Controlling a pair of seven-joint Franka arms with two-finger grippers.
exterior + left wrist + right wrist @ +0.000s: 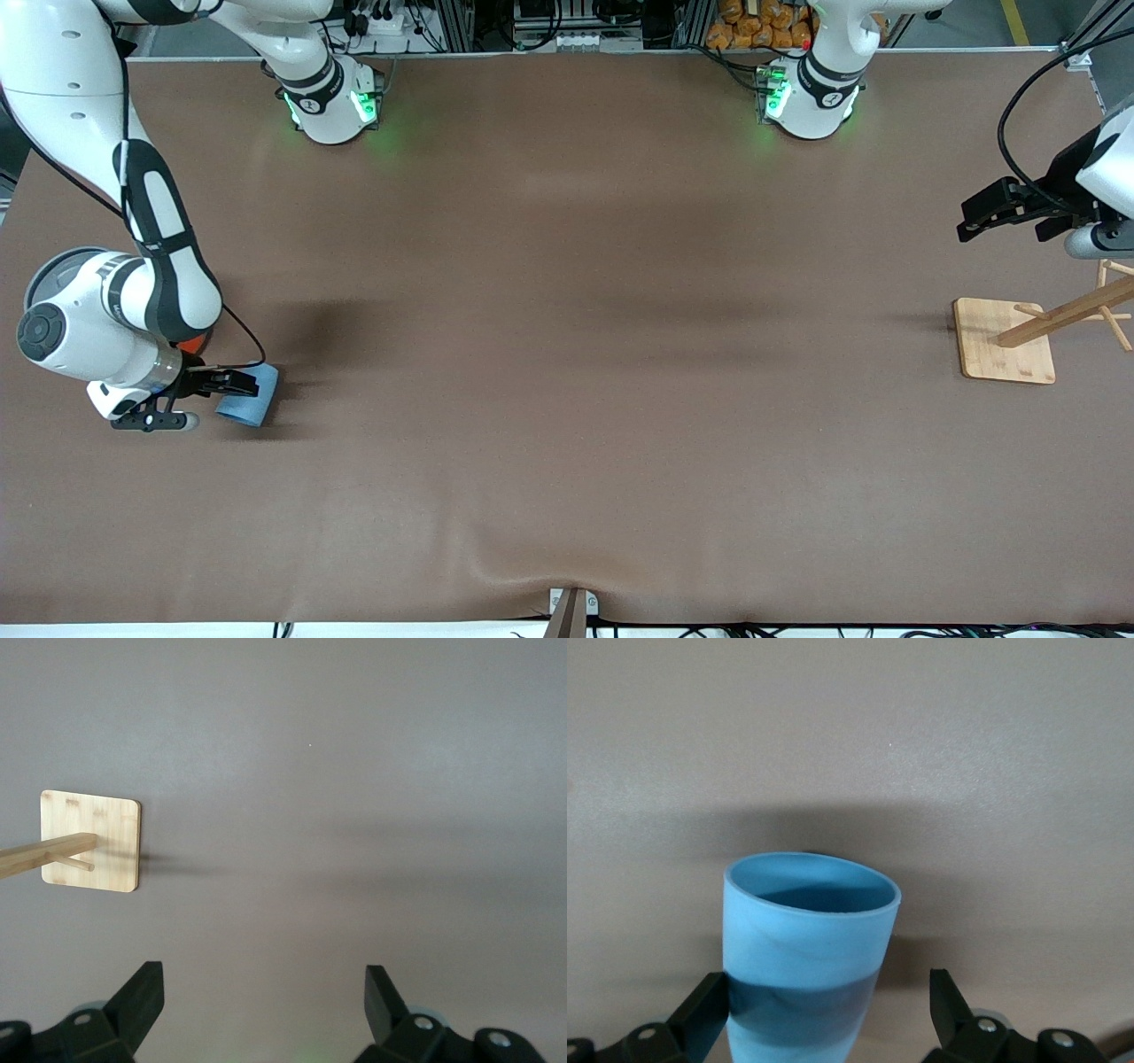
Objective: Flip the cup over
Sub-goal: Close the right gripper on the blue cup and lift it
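The light-blue cup (249, 398) is on its side low at the table, near the right arm's end, with its open mouth pointing away from the right gripper. In the right wrist view the cup (806, 939) sits between the fingers. My right gripper (236, 388) (826, 983) is open around the cup's narrower end; one finger (709, 997) is against its side and the other stands apart. My left gripper (982, 213) (264, 979) is open and empty, waiting in the air over the left arm's end of the table.
A wooden rack with pegs on a square base (1005, 341) (91, 840) stands at the left arm's end. A bit of an orange object (197, 341) shows under the right arm's wrist.
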